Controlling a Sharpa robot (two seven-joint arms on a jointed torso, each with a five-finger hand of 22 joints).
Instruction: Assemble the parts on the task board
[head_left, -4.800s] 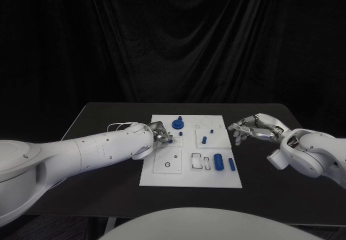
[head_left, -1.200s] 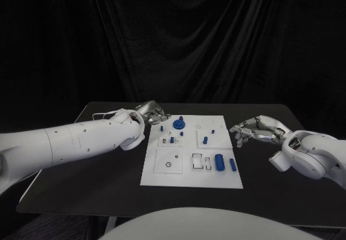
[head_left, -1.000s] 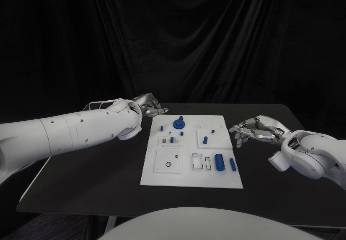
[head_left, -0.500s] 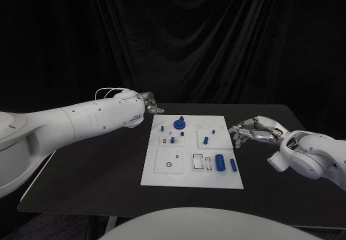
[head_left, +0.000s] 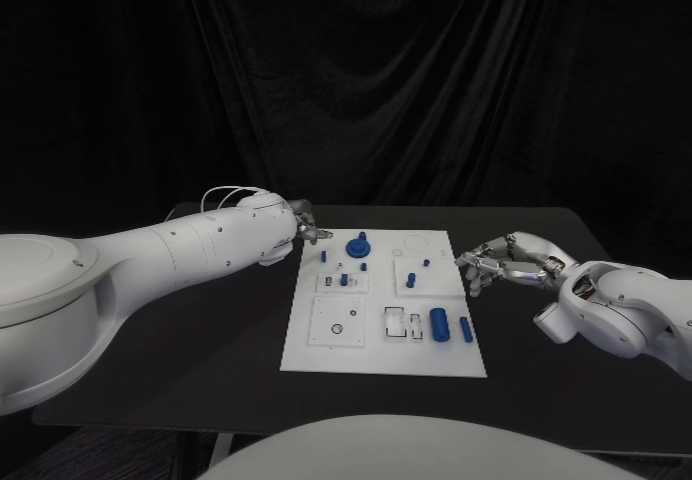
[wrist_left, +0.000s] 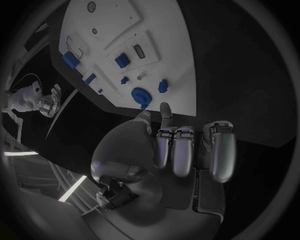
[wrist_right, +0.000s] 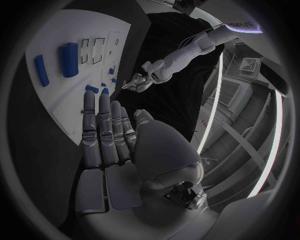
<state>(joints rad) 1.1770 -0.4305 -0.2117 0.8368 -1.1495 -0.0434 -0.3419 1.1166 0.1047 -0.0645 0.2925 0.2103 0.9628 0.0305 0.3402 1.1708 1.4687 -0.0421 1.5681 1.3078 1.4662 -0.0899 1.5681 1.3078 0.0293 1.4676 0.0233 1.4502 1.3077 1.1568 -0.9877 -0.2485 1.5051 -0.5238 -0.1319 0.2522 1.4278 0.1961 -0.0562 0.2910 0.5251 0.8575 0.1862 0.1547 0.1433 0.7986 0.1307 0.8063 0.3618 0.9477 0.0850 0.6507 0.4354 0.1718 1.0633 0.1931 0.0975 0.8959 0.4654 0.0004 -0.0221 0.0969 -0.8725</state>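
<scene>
The white task board (head_left: 335, 350) lies mid-table. On it a blue gear-like part with a peg (head_left: 358, 245) stands at the far end, with small blue pegs (head_left: 410, 281) near it. A thick blue cylinder (head_left: 437, 324) and a slimmer one (head_left: 464, 329) lie at its near right. My left hand (head_left: 306, 232) hovers off the board's far left corner, its fingers partly bent, thumb and fingertips apart, and nothing shows in them (wrist_left: 175, 150). My right hand (head_left: 498, 262) hovers right of the board, fingers stretched out and holding nothing (wrist_right: 119, 145).
The black table (head_left: 188, 330) reaches past the board on both sides. A dark curtain hangs behind its far edge. The left wrist view looks along the board (wrist_left: 156, 50) from the gear (wrist_left: 141, 94) end; the right wrist view shows both cylinders (wrist_right: 69, 59).
My left hand has left the board's left side and swung up to its far left corner, dipping slightly in the last half second. The right hand has stayed in place.
</scene>
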